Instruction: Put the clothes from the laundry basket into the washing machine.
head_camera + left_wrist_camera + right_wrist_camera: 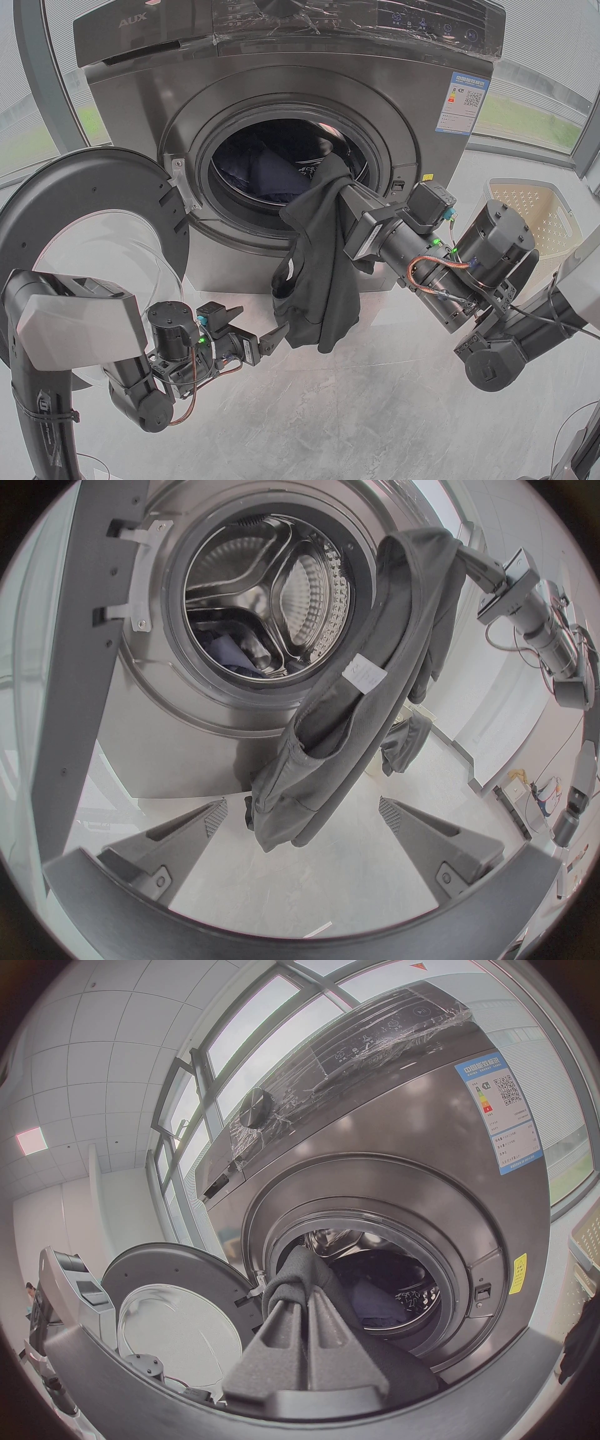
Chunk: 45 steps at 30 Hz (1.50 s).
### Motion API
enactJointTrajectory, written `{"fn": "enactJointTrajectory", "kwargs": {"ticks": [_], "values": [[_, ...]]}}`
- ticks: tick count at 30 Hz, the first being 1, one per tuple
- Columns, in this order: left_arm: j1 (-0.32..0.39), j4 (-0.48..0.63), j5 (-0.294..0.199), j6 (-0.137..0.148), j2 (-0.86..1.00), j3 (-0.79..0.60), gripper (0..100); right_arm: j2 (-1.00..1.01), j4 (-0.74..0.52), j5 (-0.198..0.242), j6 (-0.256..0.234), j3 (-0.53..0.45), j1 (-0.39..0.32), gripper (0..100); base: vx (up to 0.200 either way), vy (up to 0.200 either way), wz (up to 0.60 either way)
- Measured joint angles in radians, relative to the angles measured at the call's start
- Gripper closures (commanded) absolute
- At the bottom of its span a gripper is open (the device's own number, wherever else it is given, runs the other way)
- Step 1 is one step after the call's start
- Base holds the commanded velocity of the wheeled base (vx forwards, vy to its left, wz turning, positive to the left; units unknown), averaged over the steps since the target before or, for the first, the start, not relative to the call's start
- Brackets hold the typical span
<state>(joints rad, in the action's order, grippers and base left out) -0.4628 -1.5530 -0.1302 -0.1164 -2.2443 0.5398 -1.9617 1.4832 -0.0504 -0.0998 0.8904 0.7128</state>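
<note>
One garment, right end effector closed.

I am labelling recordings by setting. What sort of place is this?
Likely a laundry corner in a lab or showroom: a front-loading washer with its door open, a basket beside it, tall windows behind.

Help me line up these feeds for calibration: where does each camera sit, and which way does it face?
Head: up on the head, looking down at the open washing machine; both arms show.
Left wrist: low, looking up into the drum; open left hand in front.
Right wrist: facing the drum mouth; right hand shut on the dark garment.
Shared: all see the dark garment and drum.
</note>
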Motion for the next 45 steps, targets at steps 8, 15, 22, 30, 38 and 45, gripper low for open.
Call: {"fn": "enactJointTrajectory", "kwargs": {"ticks": [8,15,22,30,38,45], "values": [[0.004,0.000,-0.025,0.007,-0.086,0.100,0,0.004,0.001,0.000,0.001,-0.002,0.006,100,0.000,0.000,0.00],[0.017,0.000,-0.041,0.007,-0.158,0.221,0,0.004,0.001,0.000,0.002,-0.002,0.012,100,0.000,0.000,0.00],[0.020,0.000,-0.047,0.010,-0.218,0.301,0,0.003,0.001,0.000,0.001,-0.003,0.014,100,0.000,0.000,0.00],[0.021,0.000,-0.048,0.009,-0.255,0.356,100,0.001,0.003,0.000,0.000,-0.005,0.016,100,0.000,0.000,0.00],[0.024,0.000,-0.044,0.009,-0.278,0.413,100,0.000,0.010,0.000,-0.005,-0.021,0.016,100,0.000,0.000,0.00],[0.035,0.000,-0.044,0.009,-0.282,0.414,100,0.004,0.015,0.001,-0.007,-0.038,0.011,100,0.000,0.000,0.00]]}}
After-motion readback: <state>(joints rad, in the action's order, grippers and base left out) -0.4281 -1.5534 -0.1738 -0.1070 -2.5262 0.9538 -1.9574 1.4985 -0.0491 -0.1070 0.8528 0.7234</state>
